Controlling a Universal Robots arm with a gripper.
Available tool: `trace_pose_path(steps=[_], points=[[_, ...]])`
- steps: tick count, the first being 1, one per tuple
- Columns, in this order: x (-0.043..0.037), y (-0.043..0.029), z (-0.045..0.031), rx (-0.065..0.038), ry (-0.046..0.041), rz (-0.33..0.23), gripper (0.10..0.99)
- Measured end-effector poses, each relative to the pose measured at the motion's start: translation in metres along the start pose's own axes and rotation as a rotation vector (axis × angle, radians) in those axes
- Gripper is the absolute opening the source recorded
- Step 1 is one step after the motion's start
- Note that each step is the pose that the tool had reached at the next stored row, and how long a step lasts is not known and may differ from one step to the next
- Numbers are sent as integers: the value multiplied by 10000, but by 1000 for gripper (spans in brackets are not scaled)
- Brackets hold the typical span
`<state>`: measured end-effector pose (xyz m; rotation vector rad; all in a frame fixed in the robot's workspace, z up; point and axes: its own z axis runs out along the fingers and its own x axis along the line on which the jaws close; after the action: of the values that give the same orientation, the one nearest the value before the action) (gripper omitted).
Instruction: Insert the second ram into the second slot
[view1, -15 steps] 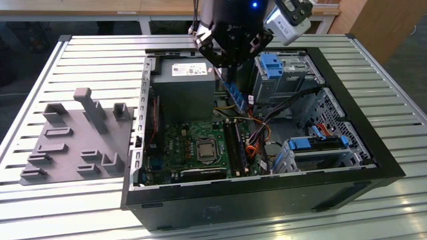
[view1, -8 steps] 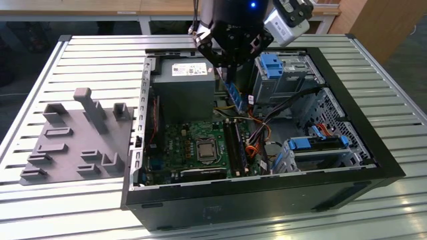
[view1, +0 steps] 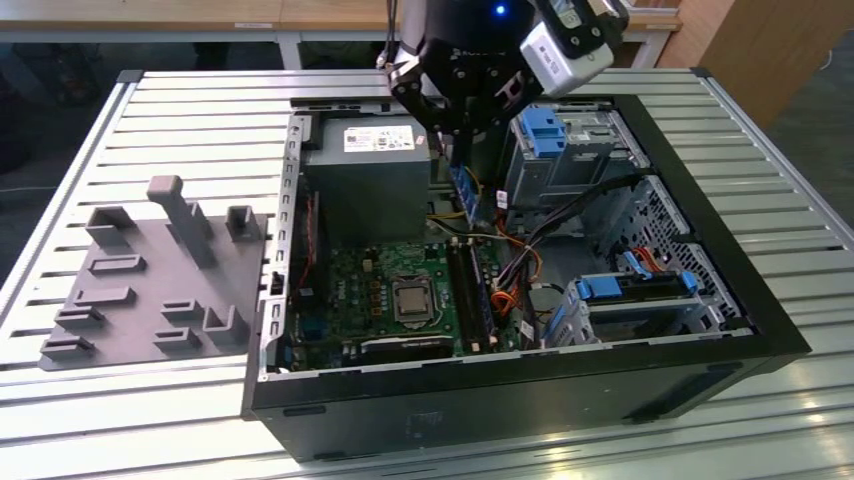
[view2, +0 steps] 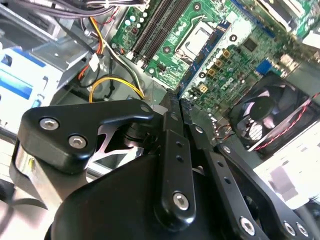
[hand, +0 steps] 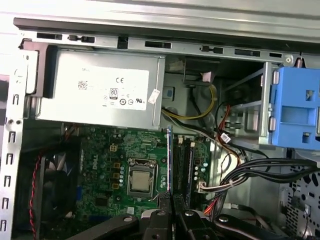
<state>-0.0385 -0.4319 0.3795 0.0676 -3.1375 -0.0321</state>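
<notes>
Right now my gripper (view1: 458, 140) is clenched on the memory stick (view1: 463, 188), pinching its upper edge so the blue board hangs on edge below my fingertips, inside the open computer case (view1: 467, 420). In the first wrist view the stick shows as a thin blue line over the green motherboard (hand: 100, 165), just beside the black memory slots (hand: 182, 160) and running the same way as they do. I judge it is above them and not seated. I cannot tell whether it is lined up with the second slot or with its neighbour, and that is my main worry. The slots lie close together, so a small sideways error could land the stick's edge on a slot wall or in the wrong slot. Pressing then could bend the board or scrape its contacts. A slight tilt in my grip could drive one end in first and jam it. Loose wires (hand: 240, 172) lie near the slots and could snag. I also cannot see whether the slot's end latches stand open; closed ones would block the stick.
</notes>
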Motion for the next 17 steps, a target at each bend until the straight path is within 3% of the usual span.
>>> trace_pose_path(steps=[3, 17], points=[[0, 0, 2, -2, -6, 231, 133], [0, -1, 58, 0, -24, 242, 133]])
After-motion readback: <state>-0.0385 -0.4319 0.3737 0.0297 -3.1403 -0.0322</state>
